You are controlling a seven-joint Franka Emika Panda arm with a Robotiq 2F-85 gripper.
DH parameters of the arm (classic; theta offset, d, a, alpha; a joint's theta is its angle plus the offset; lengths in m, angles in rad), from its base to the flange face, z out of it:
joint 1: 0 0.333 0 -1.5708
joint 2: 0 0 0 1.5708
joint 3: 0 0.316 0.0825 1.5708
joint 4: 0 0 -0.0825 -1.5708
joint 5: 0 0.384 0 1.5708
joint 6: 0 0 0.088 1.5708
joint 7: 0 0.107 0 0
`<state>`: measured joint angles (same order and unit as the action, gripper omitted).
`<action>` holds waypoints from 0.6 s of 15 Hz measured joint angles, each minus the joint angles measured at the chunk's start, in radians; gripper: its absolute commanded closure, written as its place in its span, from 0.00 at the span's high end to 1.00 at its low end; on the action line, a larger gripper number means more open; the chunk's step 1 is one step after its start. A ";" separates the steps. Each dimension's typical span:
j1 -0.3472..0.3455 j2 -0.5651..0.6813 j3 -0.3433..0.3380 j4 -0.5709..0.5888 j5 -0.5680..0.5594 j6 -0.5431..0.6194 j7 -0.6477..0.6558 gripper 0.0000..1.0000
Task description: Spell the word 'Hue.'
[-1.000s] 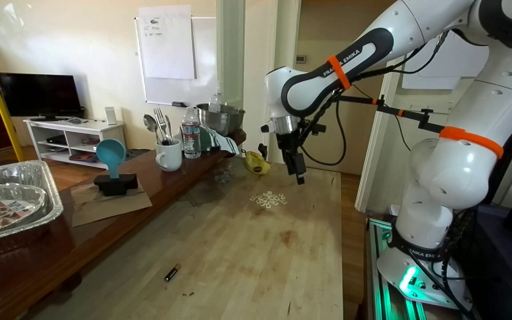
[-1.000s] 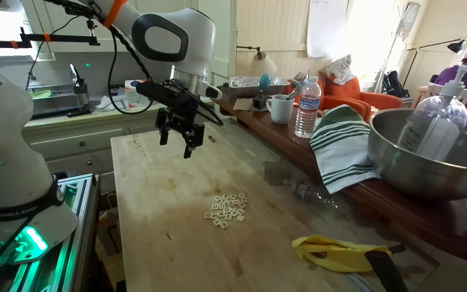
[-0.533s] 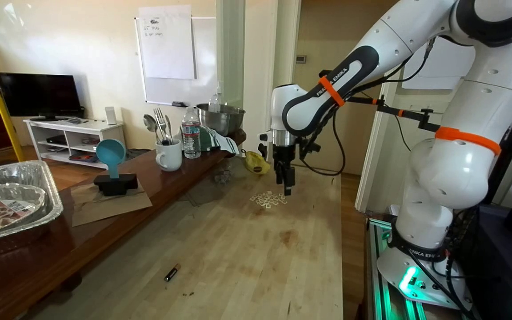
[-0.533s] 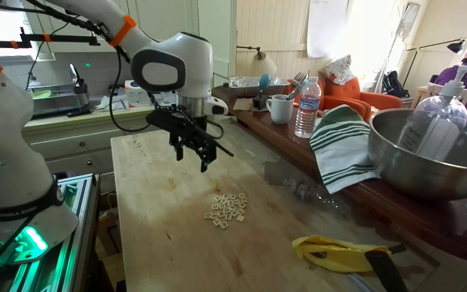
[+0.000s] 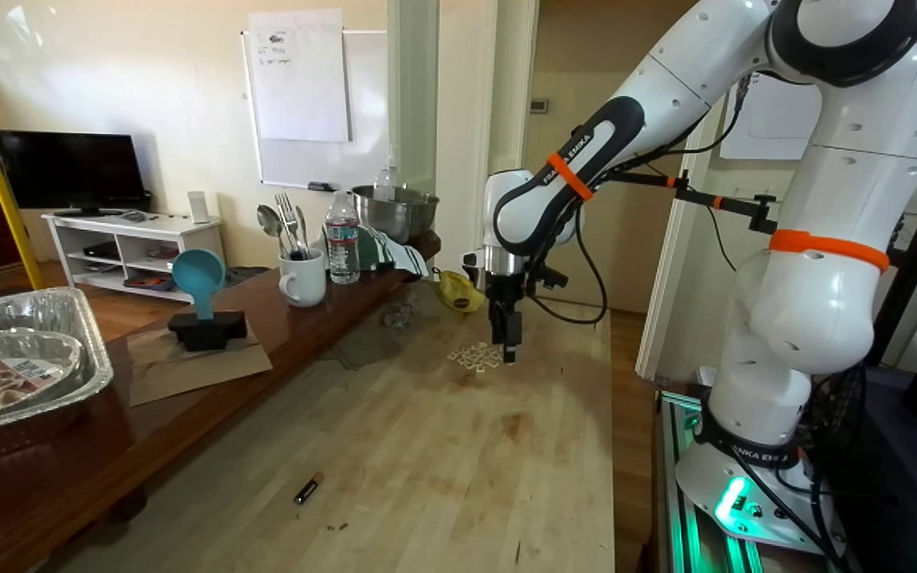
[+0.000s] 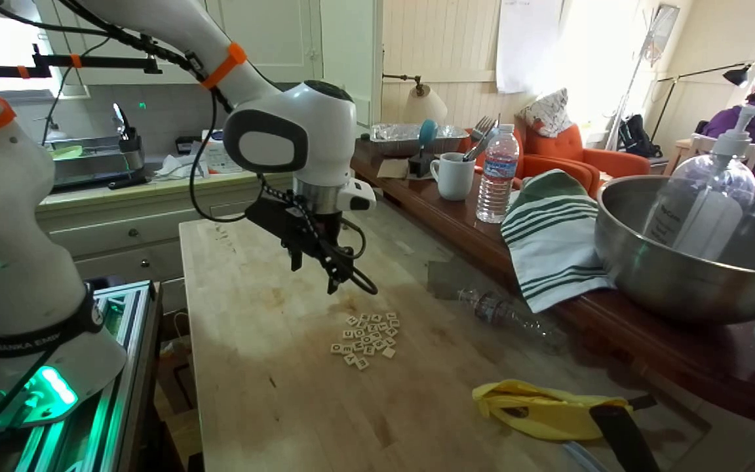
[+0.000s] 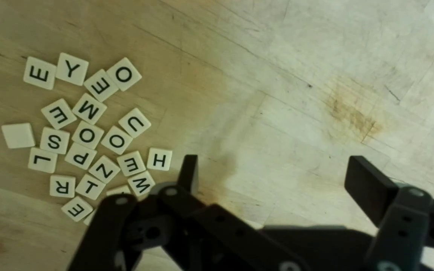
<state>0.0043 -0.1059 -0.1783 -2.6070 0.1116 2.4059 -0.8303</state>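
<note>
many pale letter tiles [image 7: 87, 135] lie on the desk [image 7: 254, 75], lower than the wide-spread gripper [image 7: 272, 165] and, in the wrist view, mostly left of it, the h tile [image 7: 159, 159] nearest.

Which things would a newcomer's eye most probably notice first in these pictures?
Probably the large white robot arm, which reaches over the wooden table in both exterior views. In the wrist view, it may be the cluster of pale letter tiles at the left, with the dark fingers apart in the lower half. The bright yellow object, lower right in an exterior view, might come next.
</note>
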 measured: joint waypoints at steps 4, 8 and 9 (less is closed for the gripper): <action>-0.023 0.019 0.019 0.000 -0.060 0.064 0.069 0.66; -0.042 0.089 0.022 0.007 -0.097 0.164 0.125 0.35; -0.046 0.110 0.024 0.013 -0.099 0.172 0.133 0.28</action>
<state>-0.0422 0.0040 -0.1544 -2.5938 0.0123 2.5784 -0.6977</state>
